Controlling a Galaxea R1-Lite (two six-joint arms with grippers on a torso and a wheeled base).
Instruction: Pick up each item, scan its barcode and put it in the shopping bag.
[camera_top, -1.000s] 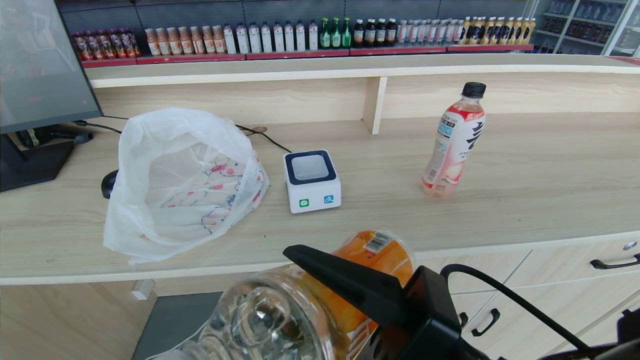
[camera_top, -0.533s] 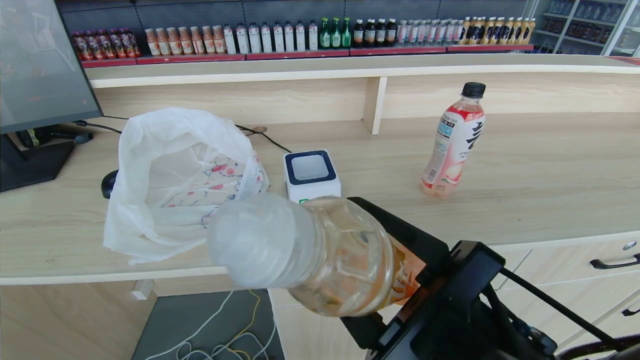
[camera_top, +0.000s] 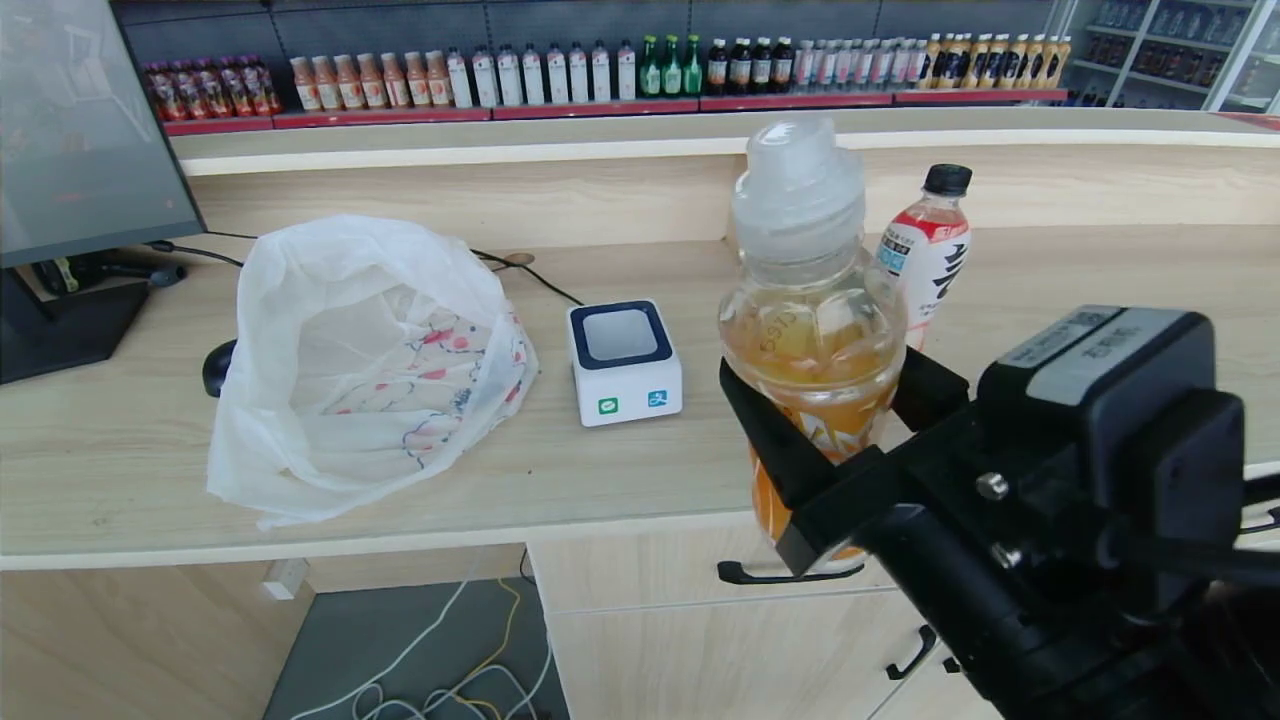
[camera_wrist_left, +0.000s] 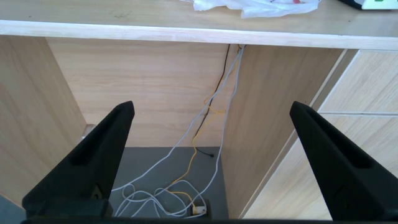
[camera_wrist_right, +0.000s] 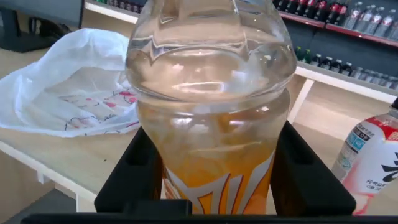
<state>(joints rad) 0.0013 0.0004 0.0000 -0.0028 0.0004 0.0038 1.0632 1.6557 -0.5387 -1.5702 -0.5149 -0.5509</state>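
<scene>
My right gripper (camera_top: 835, 435) is shut on an orange drink bottle (camera_top: 810, 330) with a clear cap, held upright above the counter's front edge, right of the scanner. In the right wrist view the orange drink bottle (camera_wrist_right: 214, 124) stands between the black fingers (camera_wrist_right: 134, 168). The white barcode scanner (camera_top: 624, 360) sits mid-counter. The open white shopping bag (camera_top: 360, 360) lies to its left, also seen as the shopping bag (camera_wrist_right: 68, 81). A pink drink bottle (camera_top: 920, 265) with a black cap stands on the counter behind the held one. My left gripper (camera_wrist_left: 211, 162) hangs open below the counter, holding nothing.
A monitor (camera_top: 85, 130) and a black mouse (camera_top: 217, 366) stand at the counter's far left, with a cable running to the scanner. A raised shelf ledge (camera_top: 700, 140) backs the counter. Drawers with black handles (camera_top: 1230, 525) lie under the front edge. Loose cables (camera_wrist_left: 186, 186) lie on the floor.
My right gripper has swung the orange bottle from lying tilted toward the camera to upright, and moved it right and farther up over the counter edge.
</scene>
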